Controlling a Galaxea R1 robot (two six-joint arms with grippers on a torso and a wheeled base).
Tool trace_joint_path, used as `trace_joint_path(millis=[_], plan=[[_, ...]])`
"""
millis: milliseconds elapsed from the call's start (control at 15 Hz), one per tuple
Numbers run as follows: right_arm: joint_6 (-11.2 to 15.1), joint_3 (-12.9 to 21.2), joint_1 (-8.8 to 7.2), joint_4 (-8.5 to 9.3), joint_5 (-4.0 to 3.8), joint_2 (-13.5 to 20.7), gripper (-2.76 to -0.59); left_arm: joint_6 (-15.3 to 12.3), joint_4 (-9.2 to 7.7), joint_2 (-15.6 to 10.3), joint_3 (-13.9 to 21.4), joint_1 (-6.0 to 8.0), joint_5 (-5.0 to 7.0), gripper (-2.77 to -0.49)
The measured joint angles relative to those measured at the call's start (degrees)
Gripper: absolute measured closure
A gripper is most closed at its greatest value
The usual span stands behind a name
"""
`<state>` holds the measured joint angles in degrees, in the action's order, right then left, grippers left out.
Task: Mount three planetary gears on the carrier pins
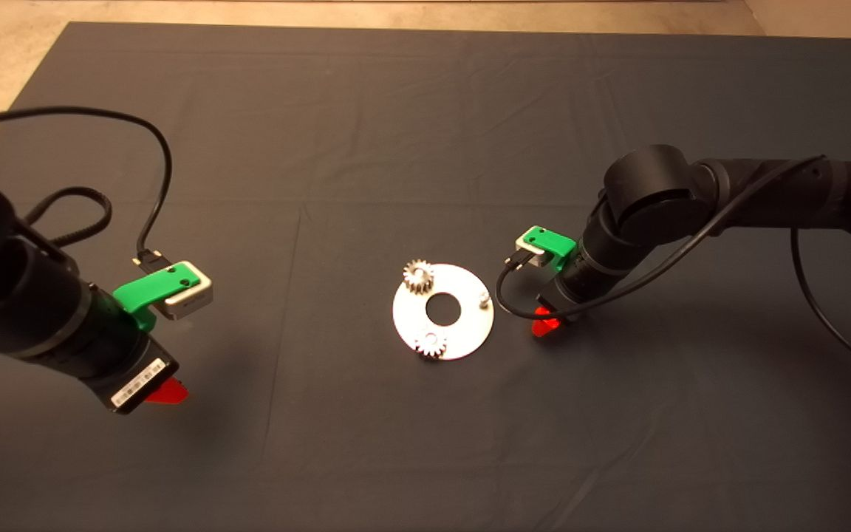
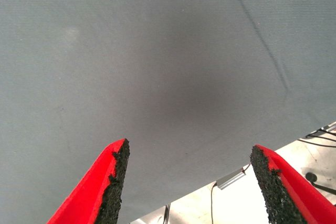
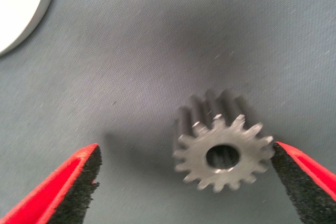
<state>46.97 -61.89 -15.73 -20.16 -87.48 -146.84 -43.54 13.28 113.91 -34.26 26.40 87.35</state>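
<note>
A shiny silver disc (image 1: 470,325) lies mid-mat with two planetary gears on its carrier pins, one at the far left (image 1: 419,275) and one at the near edge (image 1: 431,343). One carrier pin (image 1: 482,298) on the disc's right side stands bare. In the right wrist view a third gear (image 3: 223,148) rests on the mat between the fingers of my right gripper (image 3: 186,153), which is open; the gear sits close against one pad (image 3: 294,177). From above, that gripper (image 1: 546,323) is low just right of the disc and hides this gear. My left gripper (image 1: 167,390) hovers at the mat's left, open and empty (image 2: 189,150).
The disc's rim (image 3: 21,9) shows a short way beyond the third gear. Dark mat (image 1: 425,111) stretches wide around the disc. The mat's edge with floor and cables (image 2: 315,145) shows past the left fingers. Arm cables (image 1: 159,148) loop over the mat.
</note>
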Motion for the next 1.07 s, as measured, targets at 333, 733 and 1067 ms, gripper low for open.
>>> trace_joint_path(millis=[333, 733, 1067], plan=[[-0.67, -1.56, 0.00, -1.13, -0.02, 0.00, -2.12, 0.00, 0.00, -1.39, 0.05, 0.00, 0.04, -1.60], [-1.77, -2.85, 0.00, -1.93, 0.00, 0.01, -1.81, 0.00, 0.00, -1.73, 0.09, 0.00, 0.04, -1.60], [-1.96, -3.05, 0.00, -1.91, 0.04, 0.00, -1.68, 0.00, 0.00, -1.91, 0.09, 0.00, 0.04, -1.60]])
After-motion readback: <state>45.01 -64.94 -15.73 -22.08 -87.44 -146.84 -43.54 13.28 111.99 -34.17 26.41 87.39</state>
